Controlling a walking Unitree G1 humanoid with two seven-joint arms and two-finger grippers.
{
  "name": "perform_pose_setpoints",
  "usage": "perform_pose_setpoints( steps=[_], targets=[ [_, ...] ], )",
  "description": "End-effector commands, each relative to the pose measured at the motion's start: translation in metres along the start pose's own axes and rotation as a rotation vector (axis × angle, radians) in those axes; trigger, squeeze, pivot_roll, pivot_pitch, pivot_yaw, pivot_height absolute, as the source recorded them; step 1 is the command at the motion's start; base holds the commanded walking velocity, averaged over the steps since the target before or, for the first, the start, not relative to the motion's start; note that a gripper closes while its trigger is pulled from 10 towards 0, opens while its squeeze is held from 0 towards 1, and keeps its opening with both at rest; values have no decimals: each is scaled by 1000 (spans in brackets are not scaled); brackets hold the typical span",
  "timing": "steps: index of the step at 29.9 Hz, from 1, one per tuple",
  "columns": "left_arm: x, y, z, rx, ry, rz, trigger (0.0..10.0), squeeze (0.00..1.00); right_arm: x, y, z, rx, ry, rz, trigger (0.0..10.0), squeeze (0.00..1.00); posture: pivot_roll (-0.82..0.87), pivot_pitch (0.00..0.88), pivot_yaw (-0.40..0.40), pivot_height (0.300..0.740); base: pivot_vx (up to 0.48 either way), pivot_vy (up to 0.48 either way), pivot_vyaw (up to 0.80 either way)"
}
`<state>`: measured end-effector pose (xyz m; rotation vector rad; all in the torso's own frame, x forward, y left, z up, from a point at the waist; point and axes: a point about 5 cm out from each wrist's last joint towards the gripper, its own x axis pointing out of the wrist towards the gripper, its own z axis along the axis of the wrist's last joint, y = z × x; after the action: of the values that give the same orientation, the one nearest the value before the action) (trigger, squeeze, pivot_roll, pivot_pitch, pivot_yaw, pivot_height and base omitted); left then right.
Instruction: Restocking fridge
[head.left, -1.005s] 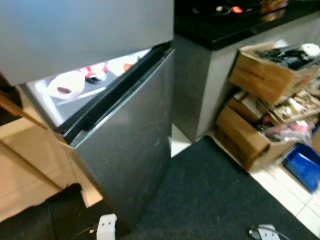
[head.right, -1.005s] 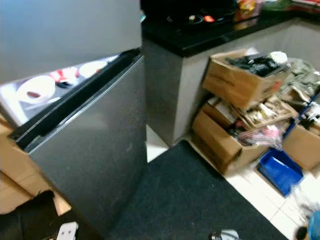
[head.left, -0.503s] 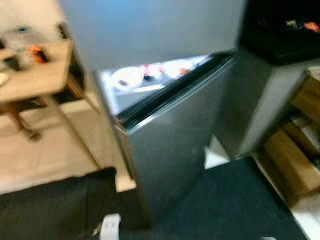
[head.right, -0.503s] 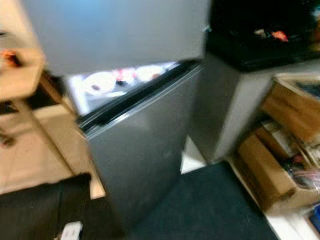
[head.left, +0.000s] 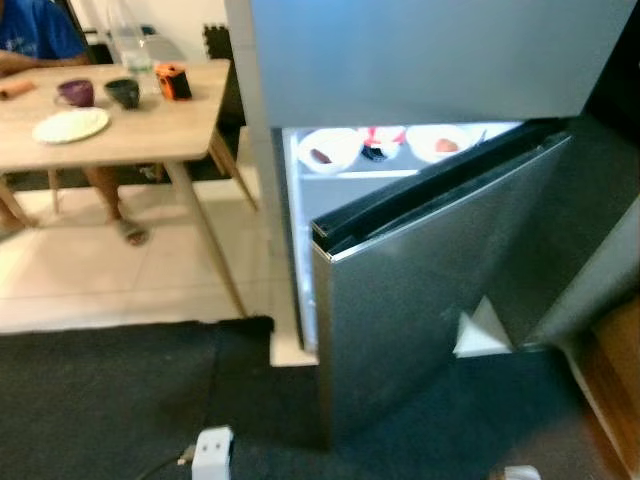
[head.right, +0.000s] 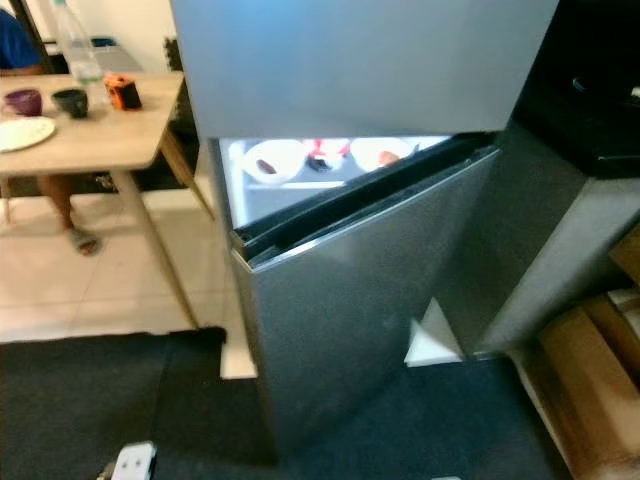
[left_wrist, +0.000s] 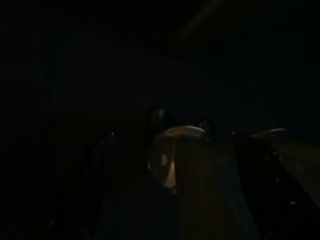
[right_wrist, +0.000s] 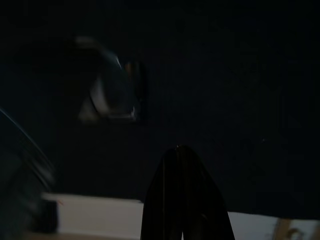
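Note:
A grey fridge stands before me, its upper door closed. The lower door hangs partly open, hinged on the right. Through the gap I see a lit shelf holding white bowls with food and a small red and dark item. Both arms hang low and idle. A white piece of my left arm shows at the bottom edge. The left wrist view is very dark. In the right wrist view my right gripper is shut, its black fingers pressed together over a dark floor.
A wooden table stands at the left with a plate, cups, a bottle and an orange item. A person in blue sits behind it. A black mat covers the floor; the counter's grey side is at right.
The camera has swung to the left: the cardboard boxes and counter top have mostly left the picture, and the table and person have come in. The fridge door stays ajar.

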<state>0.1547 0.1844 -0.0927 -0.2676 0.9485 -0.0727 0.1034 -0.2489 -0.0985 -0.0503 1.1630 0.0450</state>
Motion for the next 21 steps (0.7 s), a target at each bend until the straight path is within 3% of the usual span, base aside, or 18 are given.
perform_pose_setpoints(
  steps=[1,14,17,21],
  targets=[
    [-3,3,-11,-1,38,12,10000,0,1,1,5,-6,-17,0,10000,0,-100,89,-5,740,0,0,719],
    [-3,4,-10,3,38,15,10000,0,1,0,4,-7,-20,-7,10000,0,-100,83,-4,740,0,0,719],
    [-3,4,-9,7,38,9,10000,0,1,-1,6,9,-29,-39,10000,0,-103,86,-3,740,0,0,321],
    [-3,2,-11,20,53,-23,10000,0,1,-2,10,20,-49,-46,10000,0,-102,88,-2,740,0,-442,0]
  ],
)
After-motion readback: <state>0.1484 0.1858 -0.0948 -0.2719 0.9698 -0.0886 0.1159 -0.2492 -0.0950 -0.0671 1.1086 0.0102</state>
